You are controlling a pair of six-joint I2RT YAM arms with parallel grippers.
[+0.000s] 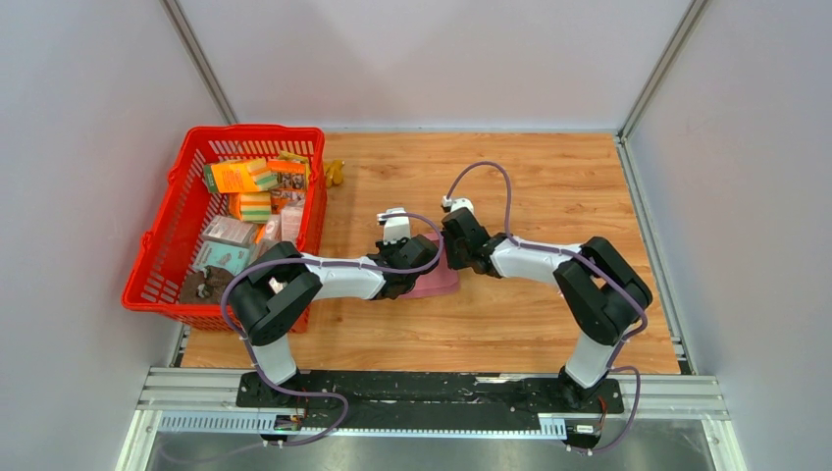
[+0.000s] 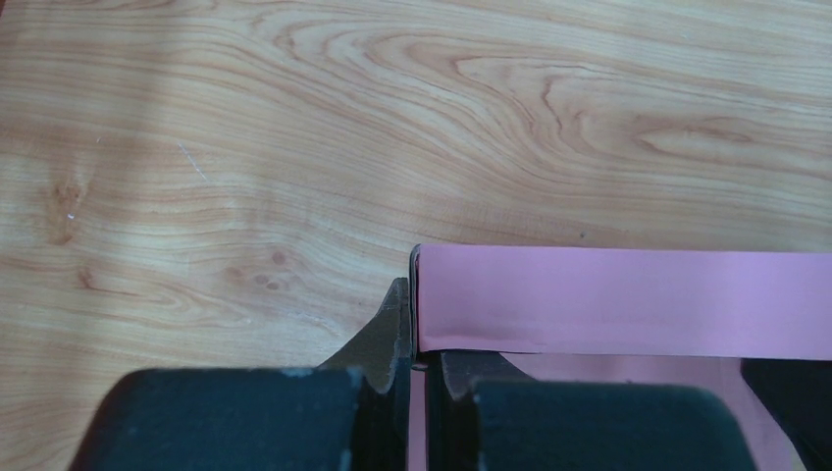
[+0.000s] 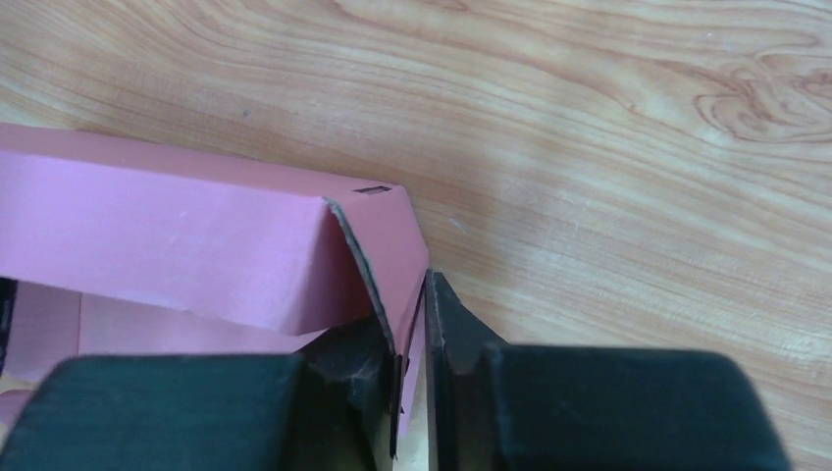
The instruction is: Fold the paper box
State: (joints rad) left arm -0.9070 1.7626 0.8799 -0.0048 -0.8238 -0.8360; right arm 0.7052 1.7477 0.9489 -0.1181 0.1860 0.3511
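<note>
At the near edge of the wooden table (image 1: 549, 186) two arms are bolted side by side. Each one goes up, bends at its elbow and reaches low and inward, so the two wrists almost meet in the middle of the table. Between them lies one pink paper box (image 1: 439, 283), flat on the wood, and the arms hide most of it from above. The left gripper (image 2: 420, 339) points down at the table, and its two fingers (image 2: 390, 329) are squeezed tight on the end of a pink wall. That wall stands up on its edge, and in the left wrist view its long side runs straight off to the right. The right gripper (image 3: 412, 324) comes in from the other side. Its fingers (image 3: 456, 334) are slightly open around a pink flap that bends round a corner of the box, and the long wall runs away to the left in that view. Farther back on the left sits one red basket (image 1: 157, 265) with many printed packs (image 1: 235, 177) inside. Just beside its far right corner lies one small yellow thing (image 1: 335, 174), too tiny to make out.
</note>
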